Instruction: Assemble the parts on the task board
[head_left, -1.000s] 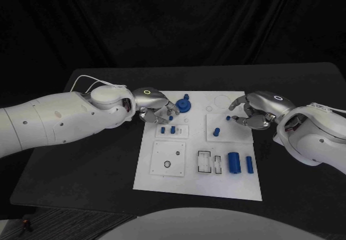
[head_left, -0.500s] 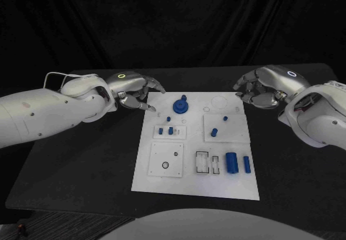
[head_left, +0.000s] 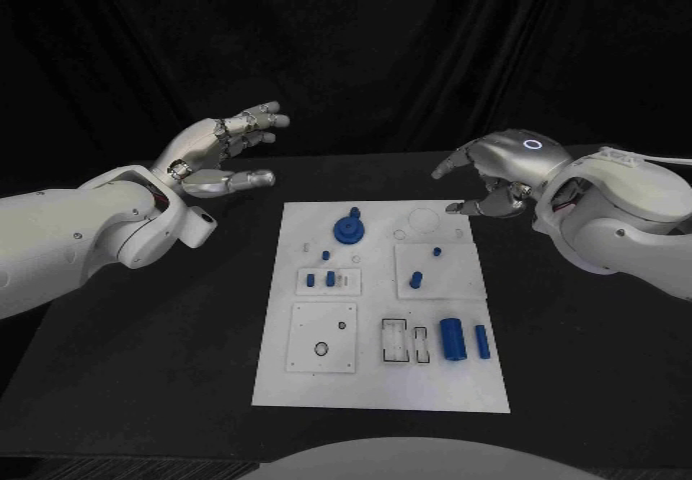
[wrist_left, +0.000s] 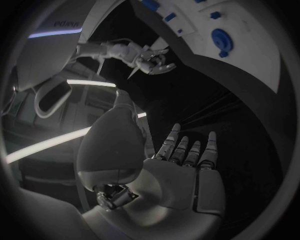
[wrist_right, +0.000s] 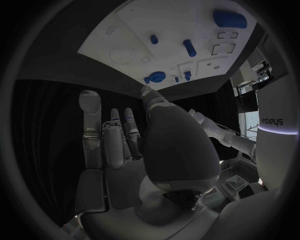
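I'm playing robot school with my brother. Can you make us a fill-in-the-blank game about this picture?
1. The left hand is lifted off the table with its fingers spread and holds ____.
2. The small parts on the task board are coloured ____.
3. The table under the task board is coloured ____.
4. The right hand hovers beside the board's far ____ corner.

Missing words: nothing; blue; black; right

The setting reads as a robotics lab or test cell. A black worktop (head_left: 173, 330) stands before black curtains (head_left: 375, 70) that close off the background. On it lies a white task board (head_left: 378, 385) with cut-out recesses and small blue parts (head_left: 451, 339), the kind of fixture used for dexterity trials. The wrist views show long ceiling light strips (wrist_left: 47, 142) and what look like equipment racks (wrist_right: 265, 75) at the room's edge.
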